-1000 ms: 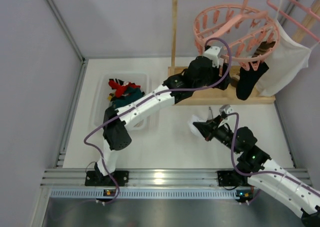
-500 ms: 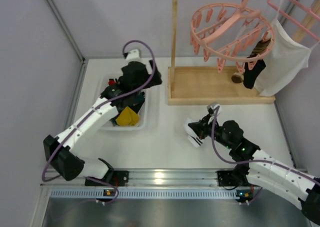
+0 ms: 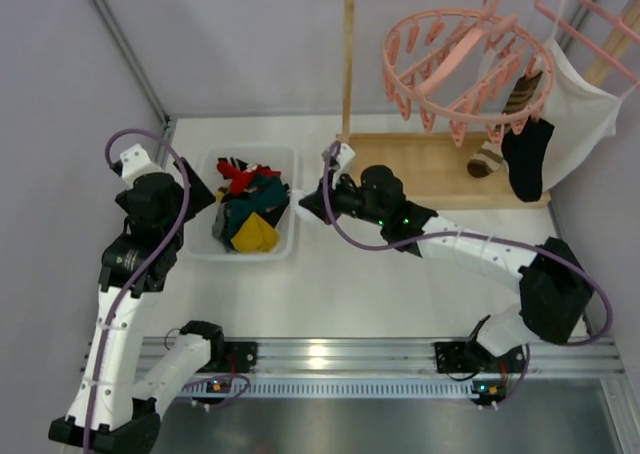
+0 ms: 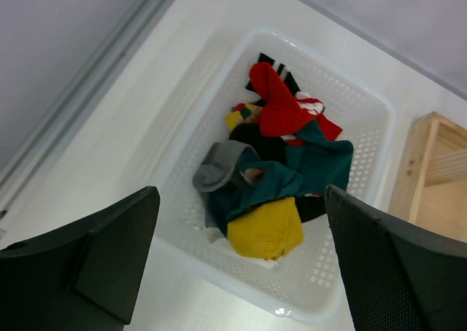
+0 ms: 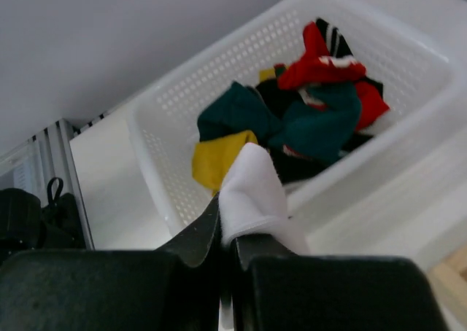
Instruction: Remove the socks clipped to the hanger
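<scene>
The round pink hanger (image 3: 455,59) hangs from the wooden rail at the back right. A black sock (image 3: 527,159) and a brown striped sock (image 3: 487,160) dangle from its pegs. My right gripper (image 3: 308,206) (image 5: 228,232) is shut on a white sock (image 5: 252,185) and holds it at the right rim of the white basket (image 3: 200,244). The basket holds several socks: yellow (image 4: 266,229), teal (image 4: 321,160), red (image 4: 281,108). My left gripper (image 3: 195,196) (image 4: 242,192) is open and empty, just left of the basket.
A large white garment (image 3: 575,124) hangs on a plain pink hanger at the far right. A wooden stand base (image 3: 440,174) and its upright post (image 3: 348,64) stand behind the right arm. Grey walls close in on the left and back.
My left arm pulled back from the hanger to the left of the basket. My right arm carried the white sock left to the basket's rim.
</scene>
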